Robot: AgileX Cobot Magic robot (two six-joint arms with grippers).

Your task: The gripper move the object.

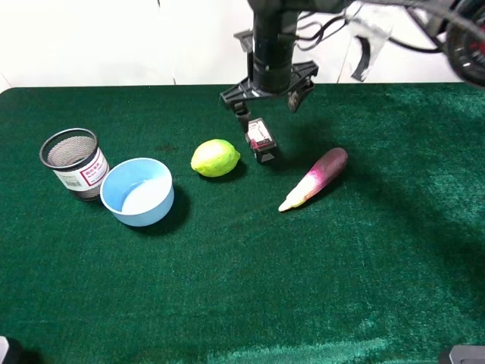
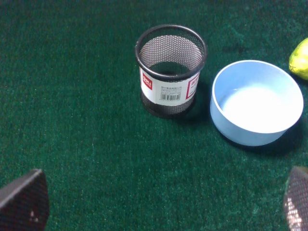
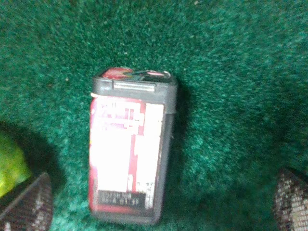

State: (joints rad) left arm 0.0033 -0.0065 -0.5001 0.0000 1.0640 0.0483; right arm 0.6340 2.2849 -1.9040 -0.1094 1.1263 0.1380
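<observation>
Right gripper [image 1: 267, 102] splayed wide — box [image 1: 260, 139] untouched

Lime [image 1: 215, 158] just left of the box [image 1: 260, 139] crowds that side, eggplant [image 1: 314, 179] lies near its front-right, bare green cloth [image 1: 250, 265] shows between box and eggplant and across the front, blue bowl [image 1: 137, 191] and mesh cup [image 1: 73, 163] close together far left.
</observation>
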